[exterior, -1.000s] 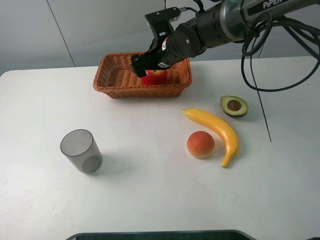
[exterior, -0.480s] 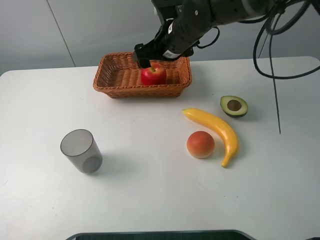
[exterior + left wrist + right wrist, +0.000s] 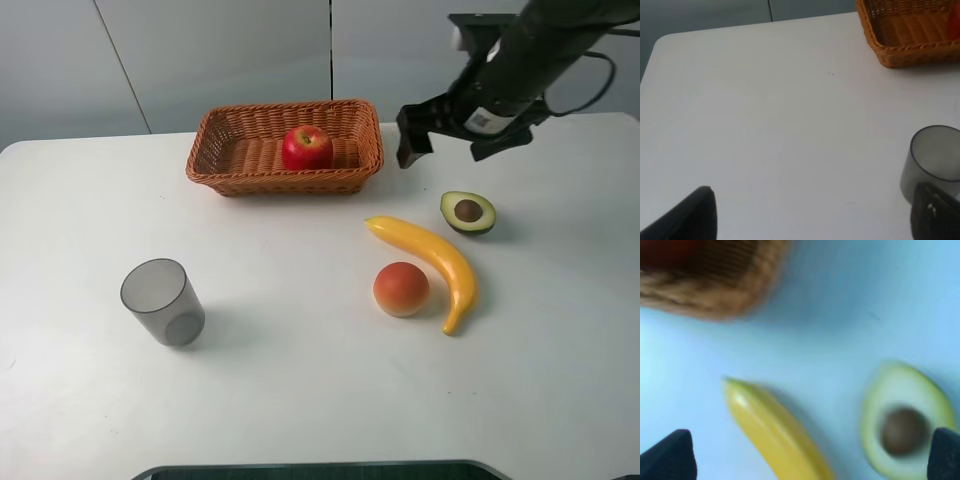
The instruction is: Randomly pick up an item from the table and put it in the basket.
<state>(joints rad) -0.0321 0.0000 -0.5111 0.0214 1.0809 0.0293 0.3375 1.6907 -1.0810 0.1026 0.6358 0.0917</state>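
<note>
The shiny red apple point(image 3: 307, 147) lies inside the woven wicker basket point(image 3: 230, 180) at the back of the white table point(image 3: 300, 400). My right gripper point(image 3: 455, 150) hangs open and empty to the right of the basket, above the table near the avocado. Its blurred wrist view shows the gripper point(image 3: 807, 460) with tips wide apart, the basket corner point(image 3: 710, 295) and a dark red bit of the apple point(image 3: 665, 250). My left gripper point(image 3: 812, 220) is open and empty, high over the table's left side. The basket point(image 3: 910, 50) shows there too.
A grey translucent cup point(image 3: 162, 302) stands front left, close to the left gripper point(image 3: 935, 160). A yellow banana point(image 3: 430, 255), an orange-pink round fruit point(image 3: 401, 289) and an avocado half point(image 3: 468, 212) lie right of centre, below the right gripper.
My right gripper let go of the apple in the basket, rose and swung right, away from the basket. The apple stays in the basket.
</note>
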